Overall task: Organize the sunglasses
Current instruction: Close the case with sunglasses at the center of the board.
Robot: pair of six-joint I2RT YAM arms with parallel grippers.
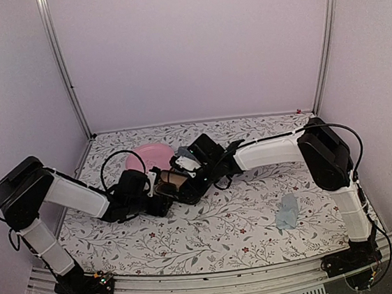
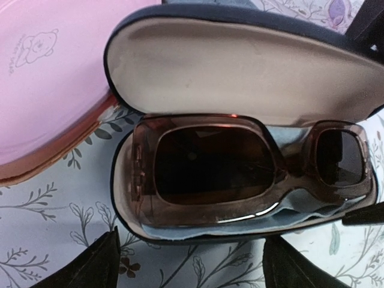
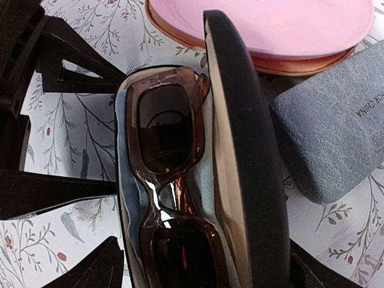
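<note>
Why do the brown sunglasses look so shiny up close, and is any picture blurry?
Left wrist view: a thin white glint runs along the lower rim of the sunglasses. Right wrist view: bright glare streaks on their bridge, otherwise sharp. Top view: even, soft light, no glare.

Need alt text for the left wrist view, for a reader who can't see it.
Reddish-brown sunglasses with dark lenses lie in an open black oval case, on a light blue cloth. A pink object sits upper left on the floral table cover; the left pincer shows dark fingertips apart at the bottom edge.
</note>
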